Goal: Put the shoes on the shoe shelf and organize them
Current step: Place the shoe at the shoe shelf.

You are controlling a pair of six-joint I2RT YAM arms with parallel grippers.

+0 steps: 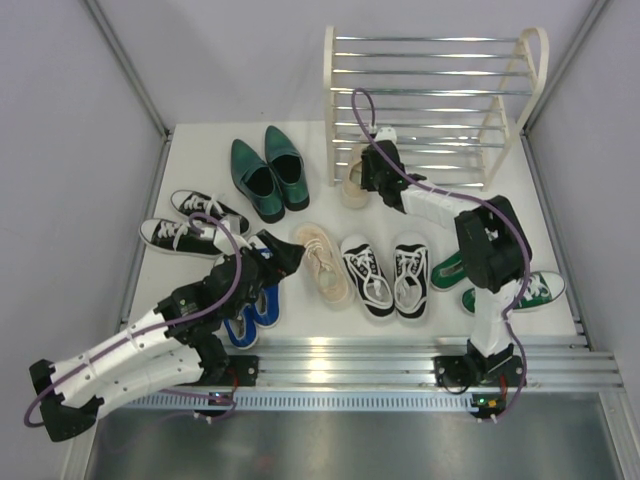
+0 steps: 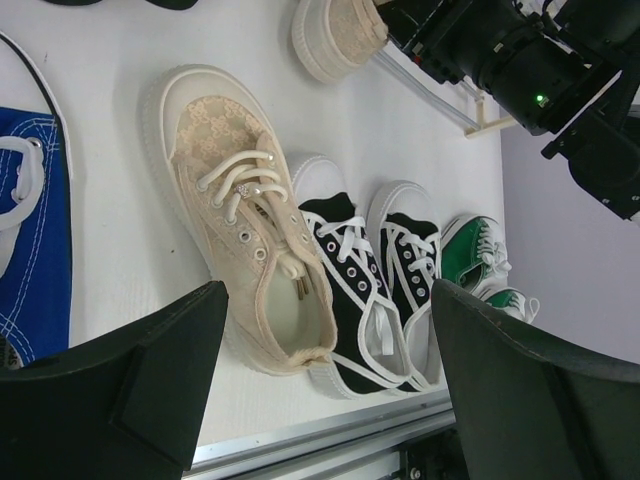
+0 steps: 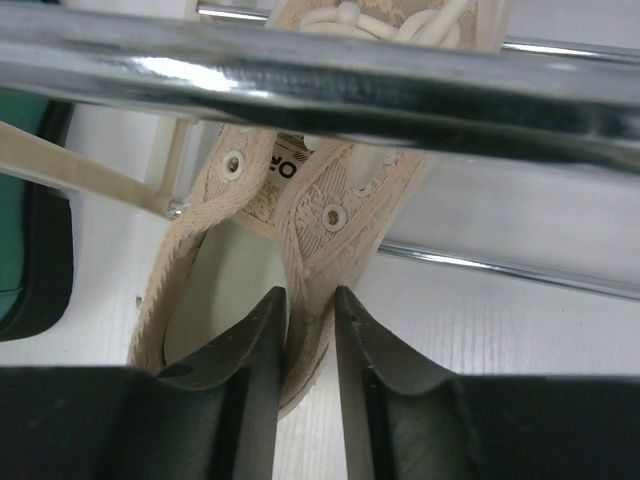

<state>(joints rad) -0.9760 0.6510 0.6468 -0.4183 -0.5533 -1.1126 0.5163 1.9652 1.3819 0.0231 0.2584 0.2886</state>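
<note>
while your right gripper [image 3: 305, 300] pinches the beige shoe [image 3: 330, 225] by its collar at the near left of the shelf [image 3: 400, 90], keep the sole level; left gripper [image 2: 325, 300] hangs spread over the mate [image 2: 250, 230].

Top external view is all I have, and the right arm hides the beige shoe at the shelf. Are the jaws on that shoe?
Observer: Yes. In the right wrist view, the right jaws are closed on the side wall of the beige shoe, near an eyelet.
Operator: Is it resting on a tier?
Observer: I cannot tell. A chrome shelf bar crosses in front of its laces.
Operator: And the left jaws?
Observer: In the left wrist view, the left jaws are open wide and hold nothing. The heel of the second beige shoe lies below the gap, on the table beside a black-and-white sneaker.
</note>
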